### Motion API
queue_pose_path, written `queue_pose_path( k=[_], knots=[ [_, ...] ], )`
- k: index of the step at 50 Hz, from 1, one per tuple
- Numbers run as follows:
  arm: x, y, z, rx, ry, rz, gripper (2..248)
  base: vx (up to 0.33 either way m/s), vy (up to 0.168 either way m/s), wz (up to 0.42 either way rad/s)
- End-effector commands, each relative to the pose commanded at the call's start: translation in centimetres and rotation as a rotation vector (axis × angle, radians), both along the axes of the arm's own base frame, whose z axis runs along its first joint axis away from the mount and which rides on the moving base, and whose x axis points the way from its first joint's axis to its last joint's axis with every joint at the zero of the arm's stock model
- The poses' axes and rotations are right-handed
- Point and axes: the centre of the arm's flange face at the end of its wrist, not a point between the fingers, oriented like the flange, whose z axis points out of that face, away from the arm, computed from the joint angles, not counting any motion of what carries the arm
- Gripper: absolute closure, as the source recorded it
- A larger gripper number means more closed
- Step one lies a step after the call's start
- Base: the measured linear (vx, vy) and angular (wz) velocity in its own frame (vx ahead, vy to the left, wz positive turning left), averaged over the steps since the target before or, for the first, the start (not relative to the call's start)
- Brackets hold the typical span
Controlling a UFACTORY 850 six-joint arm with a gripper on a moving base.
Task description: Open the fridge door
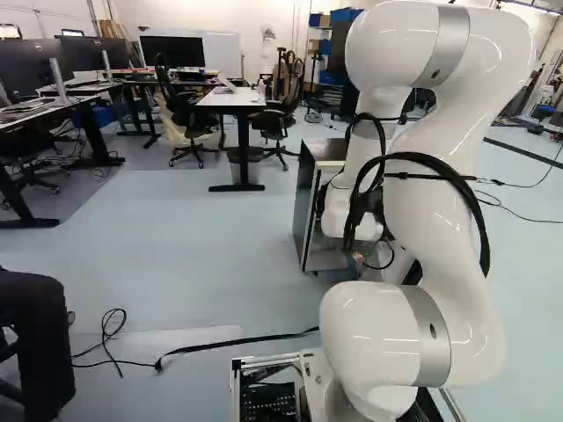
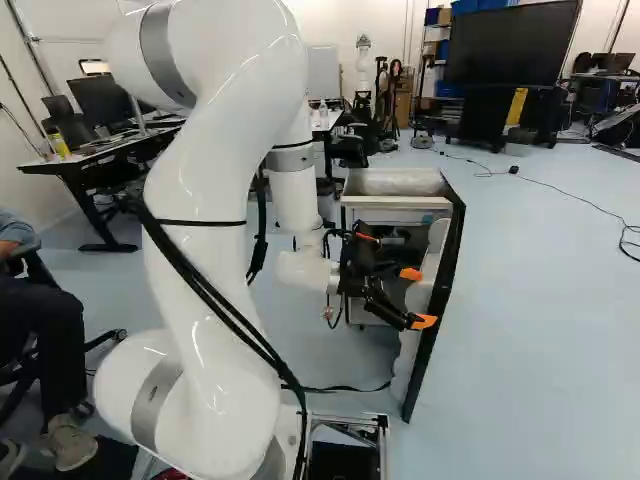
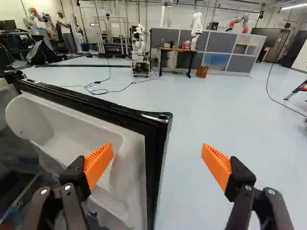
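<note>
From here: fridge (image 2: 393, 183) door (image 2: 439, 285) already well open, pointing about six o'clock. Gripper (image 3: 157, 150) spread, gripping nothing. Probably just clearance left.

The smooth white robot arm (image 1: 440, 237) is cut off at the top of both base views. In the left base view, it hides part of the boxy grey fridge (image 1: 308, 198) and most of the black two-fingered gripper with orange pads (image 2: 417, 298). The wrist view cuts off the bottom of the black-edged white fridge door (image 3: 132, 187). The fridge's dark inside is cut off there too, and its things are hard to tell.
</note>
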Motion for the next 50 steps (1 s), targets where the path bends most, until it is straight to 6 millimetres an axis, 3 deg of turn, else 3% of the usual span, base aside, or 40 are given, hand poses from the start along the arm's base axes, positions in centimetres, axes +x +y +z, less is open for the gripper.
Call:
queue_pose_path(
  k=[17, 50],
  knots=[
    [1.2, -1.6, 0.2, -0.040, -0.022, -0.034, 3, 0.000, 0.000, 0.000],
    [1.7, -8.3, 0.4, -0.091, -0.065, -0.197, 3, 0.000, 0.000, 0.000]
  ],
)
